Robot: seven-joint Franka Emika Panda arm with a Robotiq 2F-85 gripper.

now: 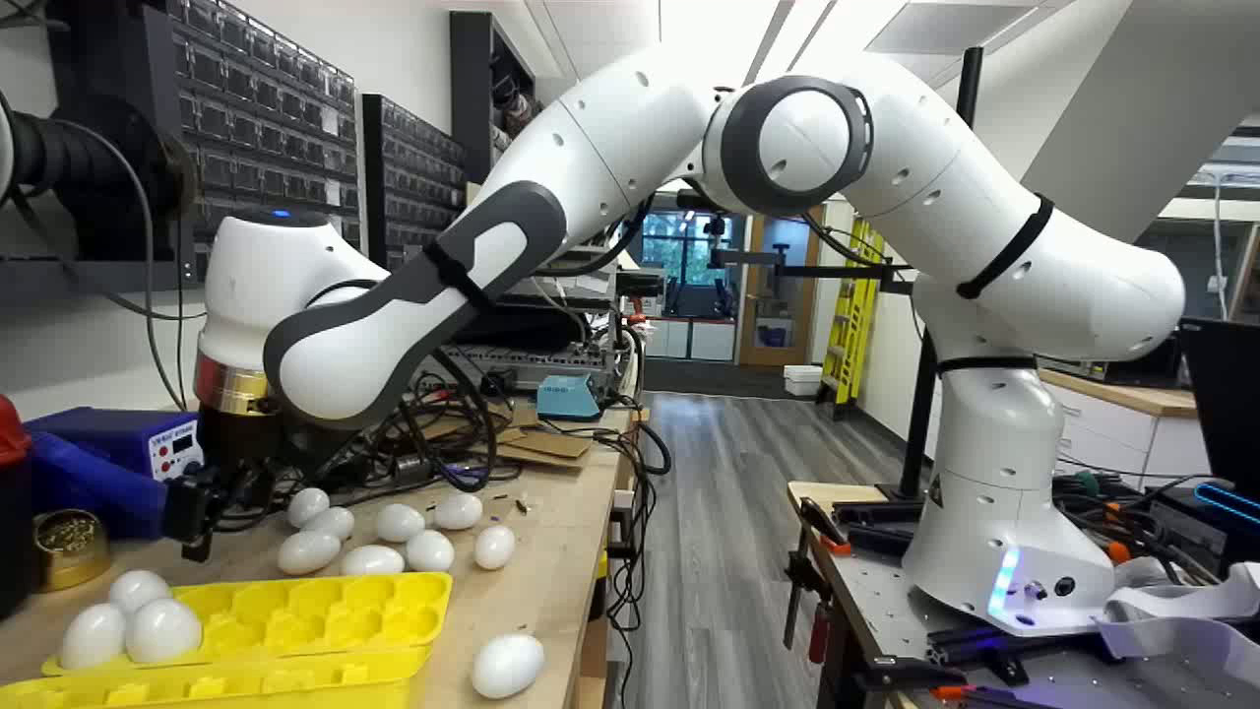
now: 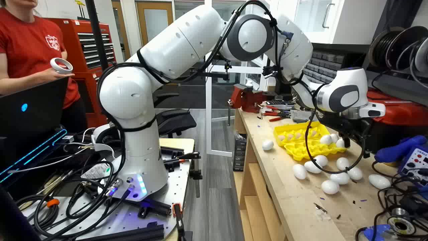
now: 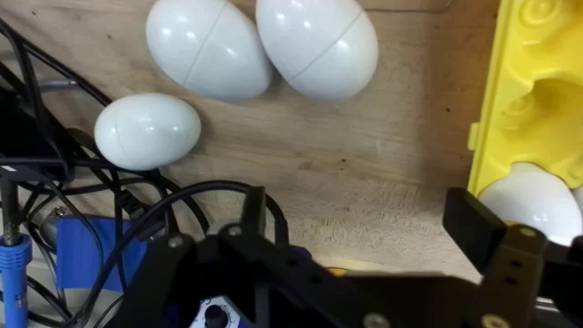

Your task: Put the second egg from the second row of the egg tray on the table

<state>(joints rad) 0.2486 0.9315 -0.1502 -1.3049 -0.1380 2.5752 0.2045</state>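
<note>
The bright yellow egg tray (image 1: 315,615) lies open on the wooden table (image 1: 536,581). It shows in an exterior view (image 2: 297,152) and at the right edge of the wrist view (image 3: 489,118). Three white eggs (image 1: 163,630) sit together at one end of the tray; which is the task's egg I cannot tell. One egg in the tray (image 3: 530,200) shows in the wrist view, just behind the right fingertip. My gripper (image 3: 363,218) is open and empty above bare wood, beside the tray's egg end. Several loose white eggs (image 3: 145,132) lie on the table.
One egg (image 1: 507,666) lies apart near the table's edge. Black cables (image 3: 205,187) and a blue soldering unit (image 1: 123,443) are close to the gripper. A gold tip-cleaner pot (image 1: 71,551) is near the wall. A red vise (image 2: 247,100) stands beyond the tray.
</note>
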